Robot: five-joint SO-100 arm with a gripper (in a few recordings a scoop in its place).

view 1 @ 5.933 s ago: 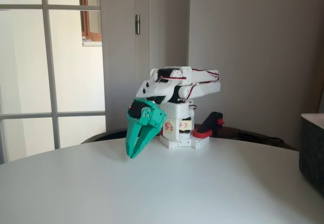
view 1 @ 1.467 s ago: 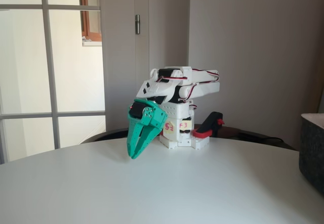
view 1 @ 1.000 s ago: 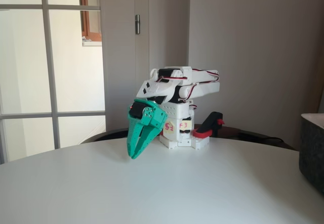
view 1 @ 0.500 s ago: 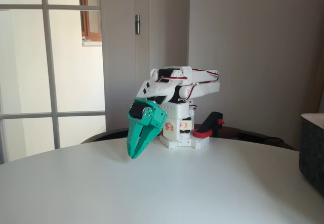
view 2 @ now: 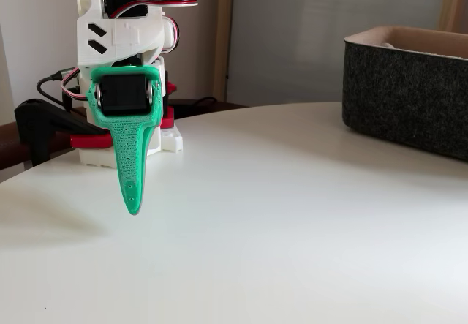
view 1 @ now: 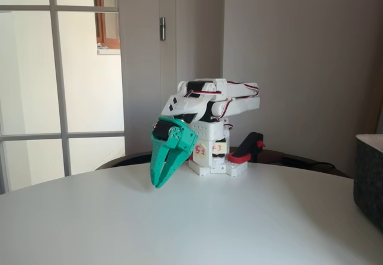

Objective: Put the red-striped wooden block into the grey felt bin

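Note:
My green gripper [view 1: 157, 183] hangs tip-down just above the white table, in front of the folded white arm [view 1: 215, 100]. Its two fingers meet at the tips with nothing between them. In another fixed view the gripper [view 2: 131, 205] shows edge-on, pointing down. The grey felt bin [view 2: 409, 97] stands at the far right of the table, well away from the gripper, and its dark side is cut by the right edge in a fixed view [view 1: 368, 178]. The red-striped wooden block is out of view.
The round white table [view 1: 239, 229] spreads wide and bare between the gripper and the bin. A red and black clamp [view 1: 246, 148] holds the arm's base at the table's far edge. A glazed door and a grey wall stand behind.

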